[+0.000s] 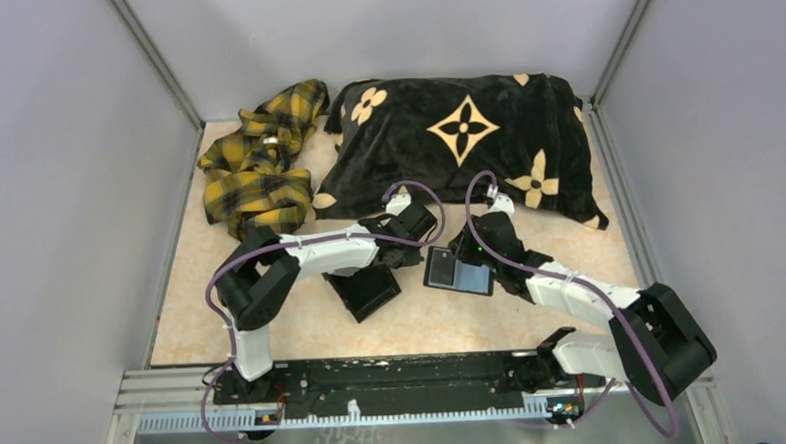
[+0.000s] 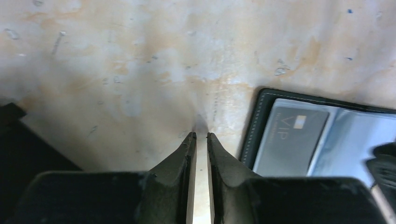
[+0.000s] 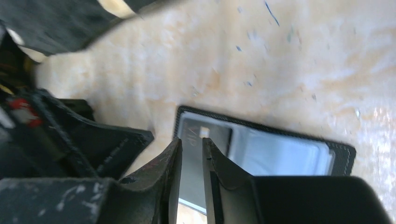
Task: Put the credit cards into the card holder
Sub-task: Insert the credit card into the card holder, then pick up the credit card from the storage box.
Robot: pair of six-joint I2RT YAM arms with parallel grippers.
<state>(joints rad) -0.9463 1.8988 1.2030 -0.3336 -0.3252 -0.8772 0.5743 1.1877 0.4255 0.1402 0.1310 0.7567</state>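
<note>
Card holder [image 1: 458,272], open flat, long axis left-right (card [image 2: 290,140] inside)

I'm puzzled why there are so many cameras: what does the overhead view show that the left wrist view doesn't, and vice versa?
Only overhead: the left arm and right arm whole, a yellow plaid cloth, a black flowered pillow, a black tray. Only the left wrist: VIP lettering on a grey card, and the left end effector, fingers slightly apart, empty. Both: the open card holder on the beige table.
</note>
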